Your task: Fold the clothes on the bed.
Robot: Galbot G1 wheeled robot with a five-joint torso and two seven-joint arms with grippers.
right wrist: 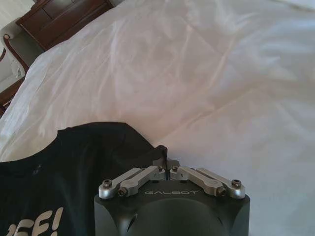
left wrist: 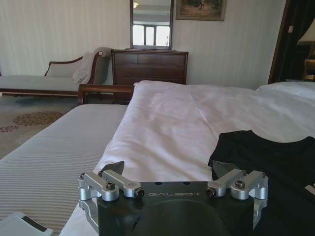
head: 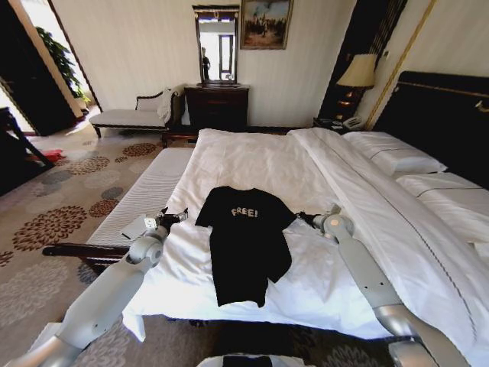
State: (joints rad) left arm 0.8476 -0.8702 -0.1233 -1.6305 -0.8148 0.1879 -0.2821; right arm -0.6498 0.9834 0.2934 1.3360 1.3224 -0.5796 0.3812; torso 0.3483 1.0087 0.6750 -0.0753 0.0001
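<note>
The clothes are one black T-shirt (head: 244, 241) with pale "FREE" lettering, lying flat near the foot of the bed (head: 252, 157) on its white sheet. My left gripper (head: 173, 219) hovers low just beside the shirt's left sleeve. In the left wrist view that gripper (left wrist: 168, 171) stands open, and the T-shirt (left wrist: 275, 162) lies just past one finger. My right gripper (head: 302, 219) is at the shirt's right sleeve. In the right wrist view it (right wrist: 165, 160) is shut, with its tips on the edge of the black fabric (right wrist: 83, 167).
A white-striped bench (head: 149, 191) runs along the bed's left side, with a small flat device (head: 134, 227) on it. White pillows (head: 397, 157) and a dark headboard (head: 443, 115) stand at the right. A chaise (head: 130, 116) and a dresser (head: 218, 105) stand by the far wall.
</note>
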